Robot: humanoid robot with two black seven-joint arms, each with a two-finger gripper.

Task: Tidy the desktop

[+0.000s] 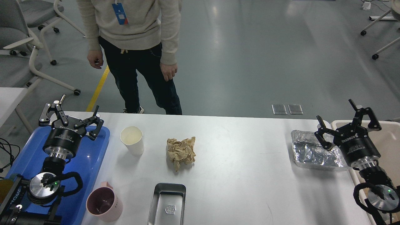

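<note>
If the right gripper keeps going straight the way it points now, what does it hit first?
Probably nothing on the desktop. The right gripper is open and points up and away, toward the far edge. The foil lies beside and below it, not ahead. Beyond looks like bare floor, though depth is hard to judge.

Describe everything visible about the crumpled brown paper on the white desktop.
The crumpled brown paper is a wrinkled ball of tan, kraft-like paper with sharp creases and a corner sticking up at its top right. It lies loose near the middle of the white desktop, between the white paper cup and the crumpled foil, behind the metal tray. Only the desktop touches it; neither claw is near.
</note>
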